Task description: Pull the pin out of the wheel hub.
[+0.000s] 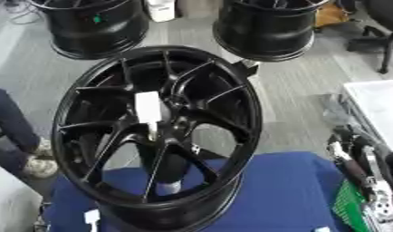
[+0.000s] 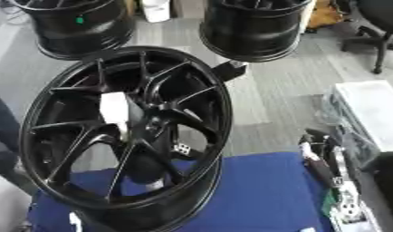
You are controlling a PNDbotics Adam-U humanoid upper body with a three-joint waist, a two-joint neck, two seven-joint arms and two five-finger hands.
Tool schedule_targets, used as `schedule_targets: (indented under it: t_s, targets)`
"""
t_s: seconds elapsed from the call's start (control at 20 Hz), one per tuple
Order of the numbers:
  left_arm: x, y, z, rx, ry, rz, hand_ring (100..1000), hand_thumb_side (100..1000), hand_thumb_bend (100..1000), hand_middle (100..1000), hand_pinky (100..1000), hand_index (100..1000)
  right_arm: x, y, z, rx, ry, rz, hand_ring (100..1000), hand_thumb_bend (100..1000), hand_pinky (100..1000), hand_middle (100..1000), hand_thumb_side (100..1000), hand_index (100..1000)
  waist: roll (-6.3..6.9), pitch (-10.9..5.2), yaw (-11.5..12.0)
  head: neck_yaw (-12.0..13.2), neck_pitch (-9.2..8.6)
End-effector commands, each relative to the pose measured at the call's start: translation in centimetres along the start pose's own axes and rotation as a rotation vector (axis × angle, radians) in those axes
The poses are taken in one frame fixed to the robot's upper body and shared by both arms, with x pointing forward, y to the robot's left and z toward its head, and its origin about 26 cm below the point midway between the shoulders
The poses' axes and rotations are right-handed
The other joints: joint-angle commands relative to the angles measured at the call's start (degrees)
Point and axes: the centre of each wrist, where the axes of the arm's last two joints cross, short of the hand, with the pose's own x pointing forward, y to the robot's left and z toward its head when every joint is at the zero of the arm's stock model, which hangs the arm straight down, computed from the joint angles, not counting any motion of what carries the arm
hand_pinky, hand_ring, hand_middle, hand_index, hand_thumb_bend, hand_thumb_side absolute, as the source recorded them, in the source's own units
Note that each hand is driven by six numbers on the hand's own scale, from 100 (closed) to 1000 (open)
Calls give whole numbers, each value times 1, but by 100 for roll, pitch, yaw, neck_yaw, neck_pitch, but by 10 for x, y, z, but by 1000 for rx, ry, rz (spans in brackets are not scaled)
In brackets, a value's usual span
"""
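A large black multi-spoke wheel hub [image 1: 156,131] lies flat on the blue-covered table [image 1: 287,190], its face turned up. At the hub's centre sits the pin [image 1: 147,108], a white rectangular piece with a thinner white stem running down from it. My right hand [image 1: 354,170] rests at the lower right edge with its black and silver fingers straight and pointing forward. It is well apart from the wheel and holds nothing. My left hand shows in neither view.
Two more black wheels [image 1: 93,27] [image 1: 267,29] stand on the grey floor behind. A white box [image 1: 378,106] lies at the right and a green object [image 1: 348,209] beside my right hand. A person's leg and shoes [image 1: 29,154] are at the left. A small white piece [image 1: 91,217] sits below the wheel.
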Motion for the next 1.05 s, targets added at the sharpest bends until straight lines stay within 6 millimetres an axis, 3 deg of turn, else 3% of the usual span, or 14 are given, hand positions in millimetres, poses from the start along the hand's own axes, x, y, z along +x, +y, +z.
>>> schedule_targets:
  t_s: [0.05, 0.25, 0.6, 1.05]
  targets:
    - [42, 1, 2, 66, -185, 78, 701, 589, 644, 727, 716, 765, 5, -5, -5, -9, -22, 7, 615, 100, 702, 604, 572, 784, 0, -37, 33, -35, -11]
    - [69, -23, 21, 110, -300, 190, 663, 601, 614, 686, 705, 743, 5, -5, -6, -15, -25, 5, 615, 100, 702, 604, 567, 784, -25, -18, 93, -56, -11]
    - [86, -79, 50, 118, -301, 436, 612, 609, 610, 625, 687, 712, 6, -2, -6, -13, -27, -4, 615, 100, 702, 604, 566, 784, -94, -2, 214, -7, -11]
    - [83, -90, 54, 94, -224, 475, 596, 609, 599, 607, 679, 699, 7, -1, -7, -8, -31, -8, 615, 100, 702, 604, 563, 784, -116, 8, 207, 122, -11]
